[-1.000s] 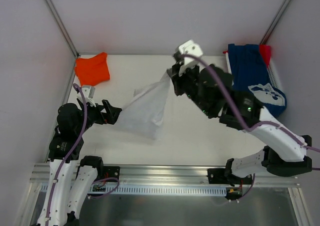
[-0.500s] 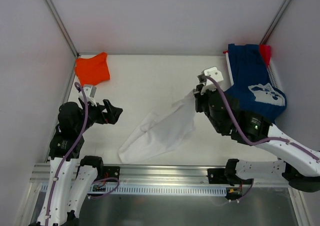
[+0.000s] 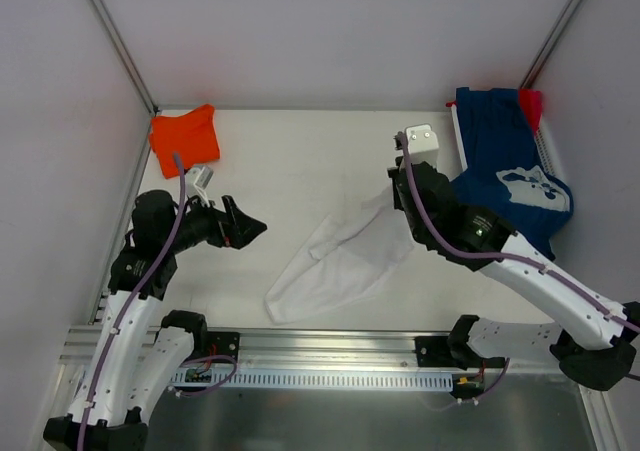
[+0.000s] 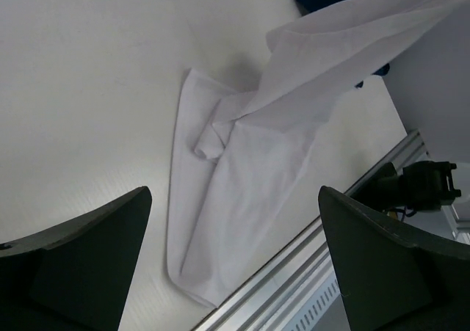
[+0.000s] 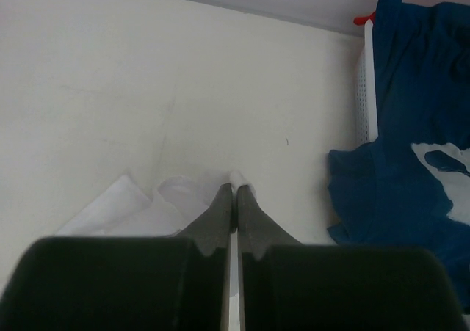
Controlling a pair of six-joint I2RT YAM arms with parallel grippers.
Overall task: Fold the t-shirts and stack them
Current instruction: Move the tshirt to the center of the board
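**Top view.** The white shirt [image 3: 340, 266] lies rumpled on the bench [image 3: 300, 151], near the middle. Its far right corner is raised to the tip of the right arm [image 3: 470, 233]. The left fingers [image 3: 252, 229] are held just left of the shirt, clear of the cloth. The orange shirt [image 3: 185, 138] lies folded in the far left corner. The navy shirt [image 3: 505, 161] is draped unfolded over a white basket [image 3: 456, 129] at the far right. The red shirt [image 3: 530, 103] shows at its far edge. No stack is seen anywhere. The task is therefore judged to be at an early stage: the white shirt is not yet spread flat, and nearly all the folding and stacking is left to be done.

**Left wrist view.** The left fingers are seen wide apart with nothing between them. The white shirt lies on the bench beyond them, with one sleeve curled over. Its upper part is lifted off the bench toward the far right.

**Right wrist view.** The right fingers [image 5: 220, 210] are pressed together on a pinch of white cloth. The navy shirt hangs to the right, and its white print shows only as blotchy shapes.

No letters, brand or label can be read in any view.
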